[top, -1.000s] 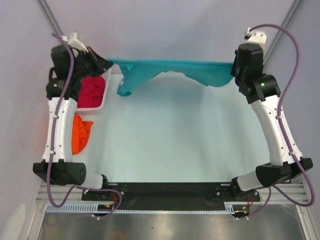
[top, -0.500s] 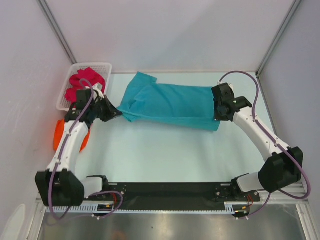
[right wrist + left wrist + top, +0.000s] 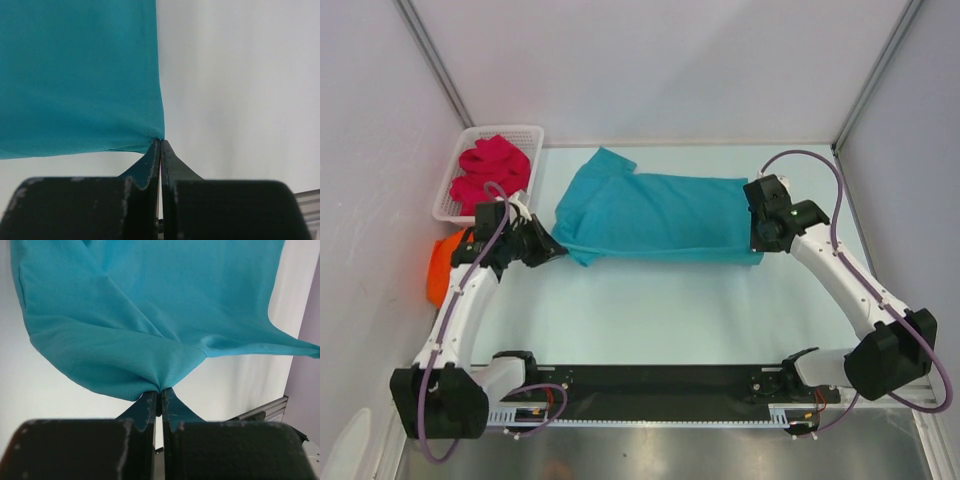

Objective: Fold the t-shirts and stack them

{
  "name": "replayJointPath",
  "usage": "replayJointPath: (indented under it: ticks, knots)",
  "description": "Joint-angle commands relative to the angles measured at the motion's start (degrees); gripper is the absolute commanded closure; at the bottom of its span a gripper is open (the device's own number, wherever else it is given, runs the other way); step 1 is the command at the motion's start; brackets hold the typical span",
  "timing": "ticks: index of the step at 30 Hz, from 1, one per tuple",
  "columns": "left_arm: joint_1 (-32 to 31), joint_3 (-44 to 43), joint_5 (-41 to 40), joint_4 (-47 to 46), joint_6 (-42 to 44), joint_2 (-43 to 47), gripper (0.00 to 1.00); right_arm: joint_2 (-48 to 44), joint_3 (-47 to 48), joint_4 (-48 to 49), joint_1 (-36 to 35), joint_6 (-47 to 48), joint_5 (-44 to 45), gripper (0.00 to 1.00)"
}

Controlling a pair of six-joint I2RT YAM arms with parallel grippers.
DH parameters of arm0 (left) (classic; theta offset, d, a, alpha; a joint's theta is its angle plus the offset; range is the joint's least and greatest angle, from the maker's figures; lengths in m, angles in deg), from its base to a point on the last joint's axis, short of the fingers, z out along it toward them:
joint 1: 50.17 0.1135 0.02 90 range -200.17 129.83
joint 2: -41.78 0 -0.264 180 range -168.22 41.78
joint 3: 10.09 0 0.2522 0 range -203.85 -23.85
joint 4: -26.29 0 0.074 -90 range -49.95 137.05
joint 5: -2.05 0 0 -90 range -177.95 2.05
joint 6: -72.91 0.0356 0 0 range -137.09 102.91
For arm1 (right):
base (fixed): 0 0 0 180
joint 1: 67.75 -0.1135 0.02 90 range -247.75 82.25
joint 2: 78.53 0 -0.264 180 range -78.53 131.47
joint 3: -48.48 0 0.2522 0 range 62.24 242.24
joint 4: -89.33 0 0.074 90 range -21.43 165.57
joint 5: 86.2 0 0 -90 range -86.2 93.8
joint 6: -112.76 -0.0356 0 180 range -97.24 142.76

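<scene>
teal t-shirt (image 3: 655, 215), left gripper (image 3: 159, 392) pinching edge, right gripper (image 3: 160, 143) seemingly corner

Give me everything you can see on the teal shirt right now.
The teal t-shirt is plain, soft cloth lying on the table, stretched fairly flat from left to right, one sleeve at the back left pointing toward the back wall. Its left end is bunched and folded over. The left gripper pinches that bunched end; the right gripper pinches the near right corner.
</scene>
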Motion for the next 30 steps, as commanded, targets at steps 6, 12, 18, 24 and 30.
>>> replayJointPath:
  ticks: [6,12,18,24,30]
  knots:
    - [-0.03,-14.64,2.08,-6.82,1.75,-22.93,0.95,12.26,6.35,6.18,2.26,1.98,-1.26,1.00]
    - [-0.03,-23.71,5.16,-8.05,0.44,-39.28,0.95,22.99,9.17,8.72,2.62,2.85,-0.38,1.00]
    - [-0.12,-25.39,4.28,-9.37,-2.20,-45.28,0.94,28.00,10.04,10.84,3.23,3.12,0.32,1.00]
    - [-0.38,-26.36,2.44,-9.81,-3.26,-47.48,0.93,30.73,13.29,12.42,5.16,3.91,0.93,1.00]
    - [-0.29,-29.86,1.29,-8.85,-3.70,-48.88,0.93,34.42,17.69,12.42,6.13,4.61,1.64,1.00]
